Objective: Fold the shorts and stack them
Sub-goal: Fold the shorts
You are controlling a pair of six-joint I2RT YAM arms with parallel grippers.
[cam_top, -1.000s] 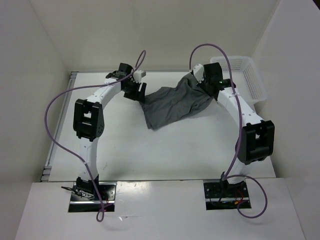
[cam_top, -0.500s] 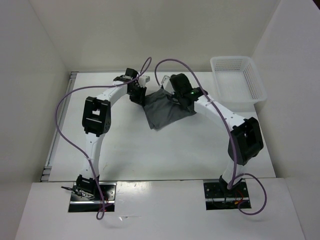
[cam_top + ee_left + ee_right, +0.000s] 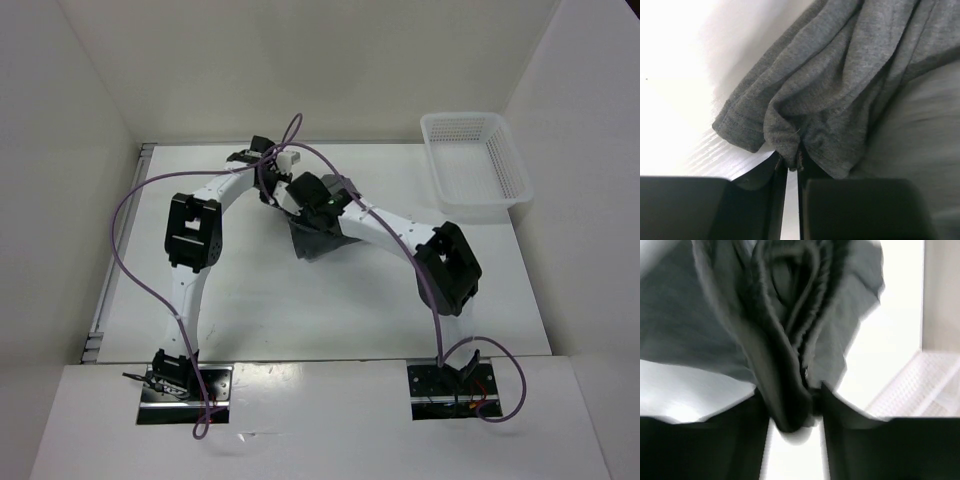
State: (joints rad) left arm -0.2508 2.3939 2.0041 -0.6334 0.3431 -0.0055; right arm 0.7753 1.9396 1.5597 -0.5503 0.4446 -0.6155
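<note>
While the one pair of grey shorts [image 3: 318,240] sits bunched at the far middle of the white surface [image 3: 300,300], we see two claws on it: the left claw [image 3: 788,167] nearly closed on a thin hem fold, the right claw [image 3: 792,412] wider, clamping a thick bunch. One white basket [image 3: 480,208] stands well apart at far right.

Grey shorts [image 3: 318,240] are gathered into a narrow, crumpled bundle toward the far middle of the white table [image 3: 250,300], with only a dark wedge showing from above. The soft cloth hangs in deep folds. Its stitched hem is pinched in the left gripper [image 3: 788,167], and a thicker, darker bunched edge is clamped in the right gripper [image 3: 790,412].
</note>
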